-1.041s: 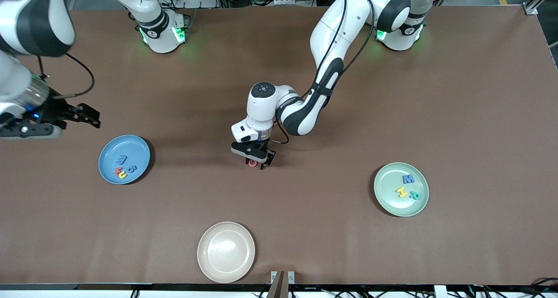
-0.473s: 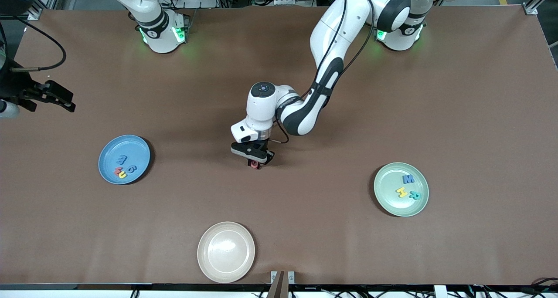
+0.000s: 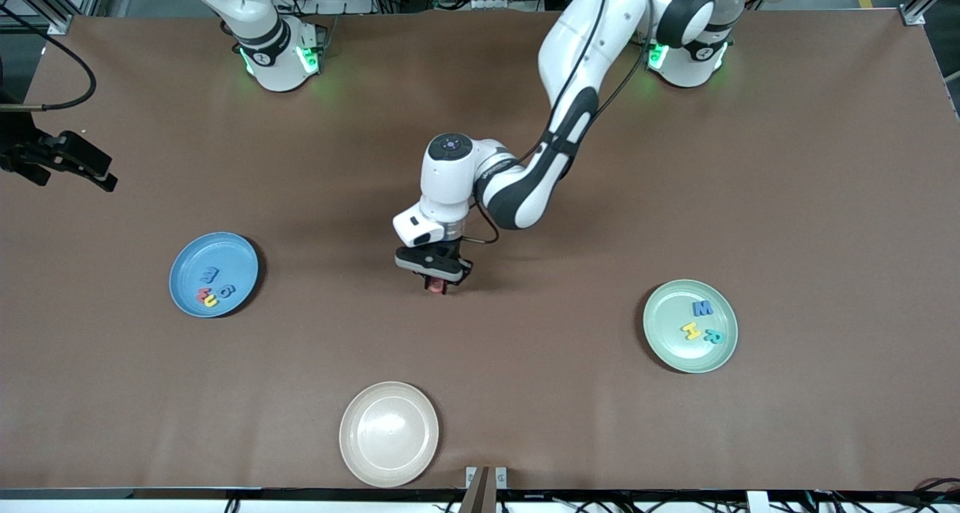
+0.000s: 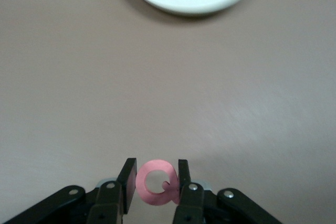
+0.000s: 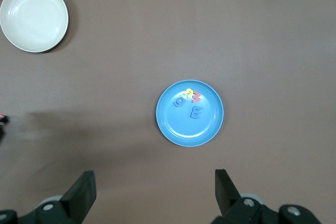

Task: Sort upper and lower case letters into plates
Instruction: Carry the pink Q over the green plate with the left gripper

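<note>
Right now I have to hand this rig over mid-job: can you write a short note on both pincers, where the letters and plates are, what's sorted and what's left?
Left pincer: shut on the pink letter, low over the middle of the table.
Right pincer: open, holds nothing, waiting up over the right arm's end of the table.
Blue plate, toward the right arm's end: four letters in it.
Green plate, toward the left arm's end: three letters in it.
Cream plate, nearest the front camera: nothing in it.
Done: seven letters are on plates.
Left: put the pink letter on its plate. No other loose letter is in view.
</note>
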